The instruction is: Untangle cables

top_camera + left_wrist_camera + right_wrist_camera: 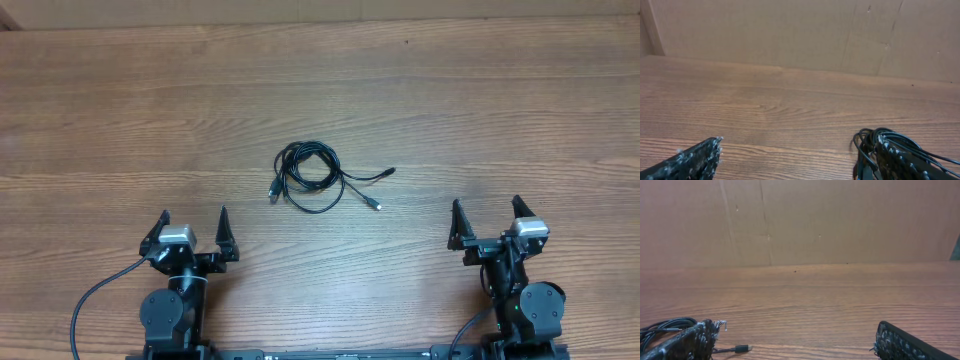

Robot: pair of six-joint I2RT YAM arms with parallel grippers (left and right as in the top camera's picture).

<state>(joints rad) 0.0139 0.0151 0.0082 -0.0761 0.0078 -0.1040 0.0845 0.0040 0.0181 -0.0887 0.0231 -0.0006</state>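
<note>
A: Thin black flexible cables (312, 178): one small loose coil of overlapping loops, with short ends and tiny plugs straying out of it.

B: Where from the tools?

A: Ahead of both and between them, somewhat nearer the left gripper (193, 215). Its camera catches the loops just past its inner finger. One plug end (742, 348) trails toward the right gripper (486, 205).

B: Jaws?

A: Both spread wide, holding nothing. Neither touches the coil.

B: Why parked like that?

A: My reading is a start pose. The arms are drawn back and the fingers are wide, so either can come in over a strand. Nothing looks untangled yet.

B: Surfaces?

A: Brown wood-grain table (120, 100), flat and matte. The cords lie limp on it and are glossy; I'd expect them to slide and drag neighbours along. The fingers (695, 157) are black with rough, speckled pads. There is a plain cardboard wall (765, 30) beyond the far edge.
</note>
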